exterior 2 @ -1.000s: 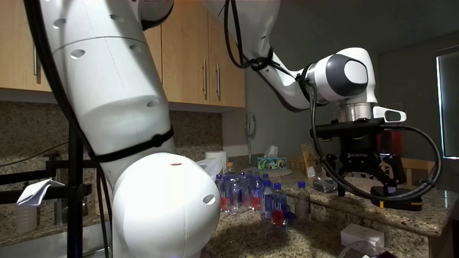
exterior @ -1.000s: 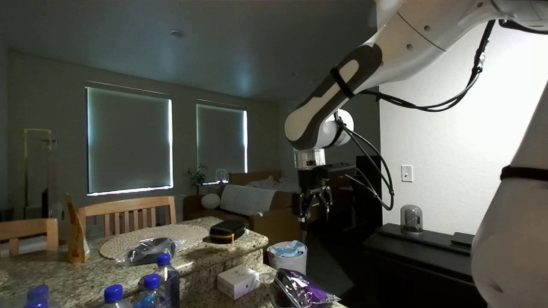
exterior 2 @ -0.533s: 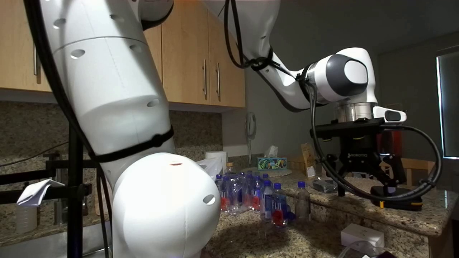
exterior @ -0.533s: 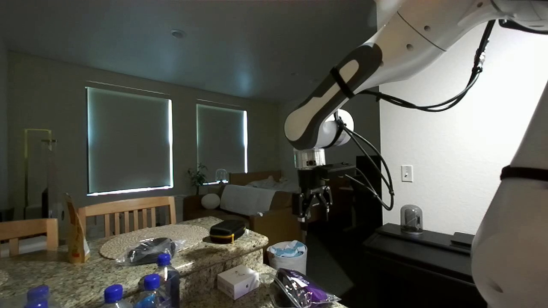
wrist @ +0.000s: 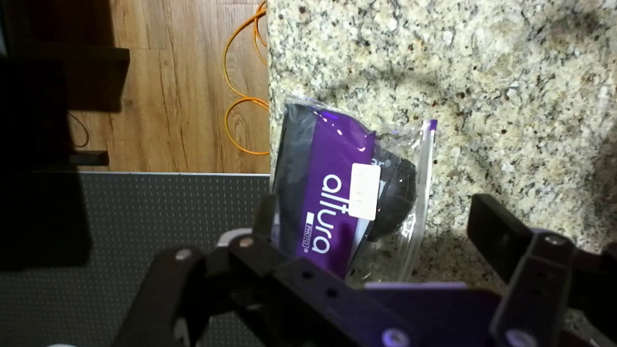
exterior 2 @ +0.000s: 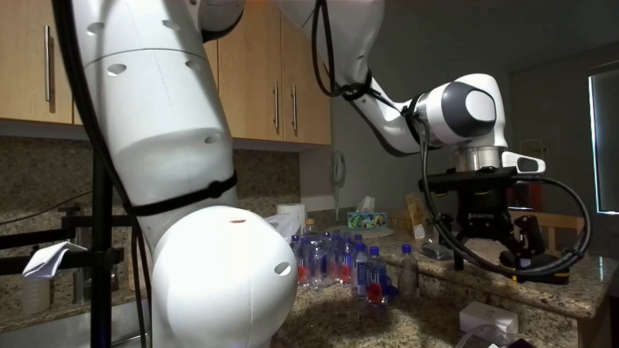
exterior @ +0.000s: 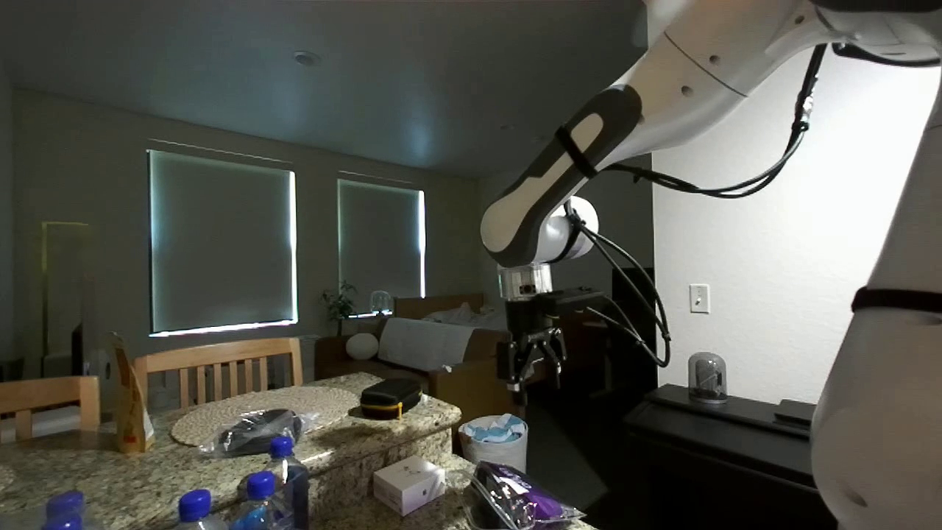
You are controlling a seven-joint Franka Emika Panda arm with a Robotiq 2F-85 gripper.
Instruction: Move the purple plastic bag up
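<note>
The purple plastic bag is a see-through zip bag with a purple label marked "altura", dark contents and a white sticker. It lies flat on the granite counter near the edge in the wrist view point(wrist: 337, 140). It also shows at the bottom of an exterior view point(exterior: 526, 500). Only a dark corner of it point(exterior 2: 520, 344) shows at the lower edge of an exterior view. My gripper point(wrist: 378, 217) is open and empty, with its fingers wide apart and the bag seen below and between them. In both exterior views the gripper point(exterior: 536, 377) point(exterior 2: 491, 263) hangs well above the lower counter, pointing down.
A white box point(exterior: 409, 484) stands beside the bag, against the raised granite ledge point(exterior: 383, 442). On the ledge are a black case point(exterior: 390, 399) and a bagged dark item point(exterior: 261, 430). Several bottles point(exterior 2: 376, 280) stand farther along. The counter edge runs beside the bag point(wrist: 269, 72).
The arm and open gripper have moved down a little, and slightly left in an exterior view, during the last half second. The bag and other objects have not moved.
</note>
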